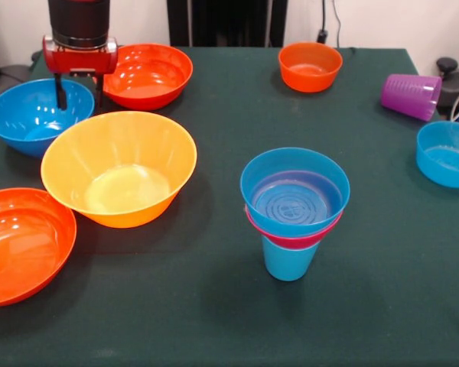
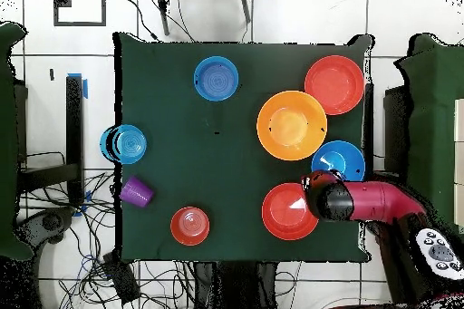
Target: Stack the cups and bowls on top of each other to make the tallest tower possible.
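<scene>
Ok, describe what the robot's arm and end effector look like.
In the front view, the arm's last section is a black ribbed cylinder ending in a red block, with the end effector showing thin dark prongs beneath it. From overhead, the arm is glossy red with a black rounded end.

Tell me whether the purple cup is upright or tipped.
Tipped: the purple cup lies on its side on the table, mouth facing sideways.
</scene>
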{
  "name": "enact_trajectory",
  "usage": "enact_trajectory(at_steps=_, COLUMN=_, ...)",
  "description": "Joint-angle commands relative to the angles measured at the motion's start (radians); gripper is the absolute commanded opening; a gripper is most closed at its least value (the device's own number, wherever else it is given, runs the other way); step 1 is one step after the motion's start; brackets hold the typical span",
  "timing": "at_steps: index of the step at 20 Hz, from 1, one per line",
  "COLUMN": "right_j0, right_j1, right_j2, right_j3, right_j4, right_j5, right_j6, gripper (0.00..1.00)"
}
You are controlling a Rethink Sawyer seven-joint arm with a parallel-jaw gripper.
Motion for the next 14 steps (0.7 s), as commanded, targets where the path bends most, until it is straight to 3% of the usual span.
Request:
enact_trajectory(at_steps=1, right_j0=0.020, right_j1=0.072, right_j2=-0.012, right_j3=0.050, right_j4=-0.070, right_j5=-0.107, right_j6=0.083, gripper=1.00)
enact_trajectory(at_steps=14, right_j0=0.032, right_j1=0.144, right_j2=0.009, right_j3=0.030, right_j4=-0.047, right_j5=-0.177, right_j6=0.062, gripper=1.00)
